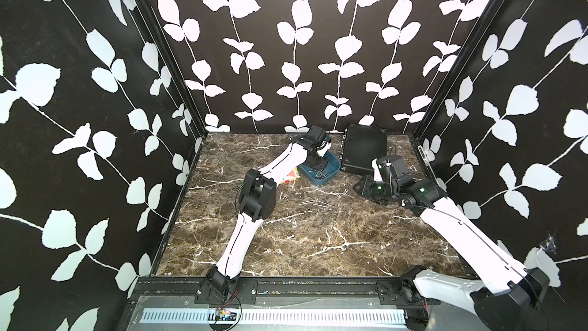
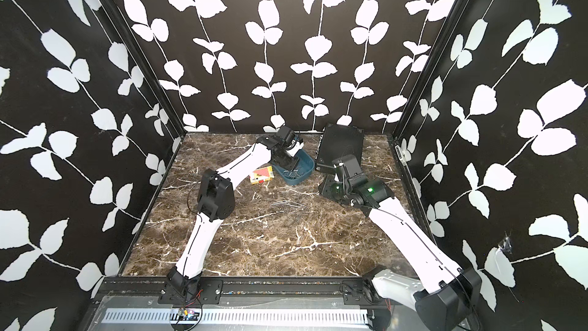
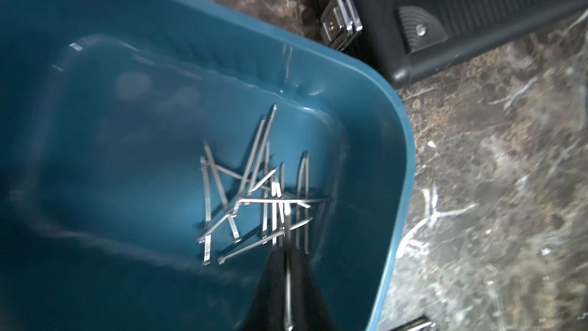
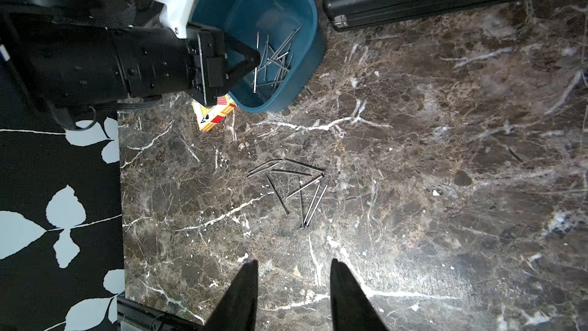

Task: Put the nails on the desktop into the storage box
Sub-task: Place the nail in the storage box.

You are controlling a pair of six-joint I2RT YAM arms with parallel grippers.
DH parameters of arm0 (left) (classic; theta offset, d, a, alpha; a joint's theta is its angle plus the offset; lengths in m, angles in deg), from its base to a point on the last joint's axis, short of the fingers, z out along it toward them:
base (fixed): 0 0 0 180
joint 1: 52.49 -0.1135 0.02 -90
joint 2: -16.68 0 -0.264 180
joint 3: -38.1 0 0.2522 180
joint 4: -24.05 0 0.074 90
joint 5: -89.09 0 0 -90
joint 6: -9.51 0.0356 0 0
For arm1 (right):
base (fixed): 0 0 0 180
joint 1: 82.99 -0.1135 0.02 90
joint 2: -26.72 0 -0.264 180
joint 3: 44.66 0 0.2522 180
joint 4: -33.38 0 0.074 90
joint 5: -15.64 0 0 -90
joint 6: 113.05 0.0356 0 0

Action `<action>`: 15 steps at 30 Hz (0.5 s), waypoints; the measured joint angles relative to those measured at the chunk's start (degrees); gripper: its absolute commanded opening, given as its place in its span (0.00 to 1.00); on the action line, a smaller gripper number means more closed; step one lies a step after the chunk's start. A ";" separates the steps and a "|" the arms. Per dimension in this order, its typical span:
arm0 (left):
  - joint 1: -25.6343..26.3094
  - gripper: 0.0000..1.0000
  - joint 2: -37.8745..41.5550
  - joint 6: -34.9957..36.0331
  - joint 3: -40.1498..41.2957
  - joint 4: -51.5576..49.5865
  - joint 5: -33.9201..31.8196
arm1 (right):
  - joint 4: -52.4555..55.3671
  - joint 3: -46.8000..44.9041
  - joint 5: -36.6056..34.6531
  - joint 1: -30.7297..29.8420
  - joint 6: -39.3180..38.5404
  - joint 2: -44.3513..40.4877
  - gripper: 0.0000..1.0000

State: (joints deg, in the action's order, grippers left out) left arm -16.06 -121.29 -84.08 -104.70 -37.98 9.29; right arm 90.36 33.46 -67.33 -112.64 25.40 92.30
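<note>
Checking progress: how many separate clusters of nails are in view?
2. One cluster of nails lies in the storage box, below the left claw; the other lies on the desktop, nearer its middle. Stray ones may be hidden.

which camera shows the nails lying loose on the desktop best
The right wrist view: the loose nails lie mid-frame, sharp and distinct on the desktop. Both top views show them only as faint thin lines. The left wrist view shows none of them, only those already in the storage box.
</note>
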 measured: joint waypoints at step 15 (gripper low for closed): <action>1.09 0.55 21.84 -8.81 18.32 0.09 -1.62 | -1.29 -5.16 8.41 -0.59 -16.46 9.62 0.42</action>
State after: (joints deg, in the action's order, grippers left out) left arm -14.97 -99.45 -92.89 -86.38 -37.89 7.67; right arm 89.07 28.30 -58.92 -113.23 8.94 101.92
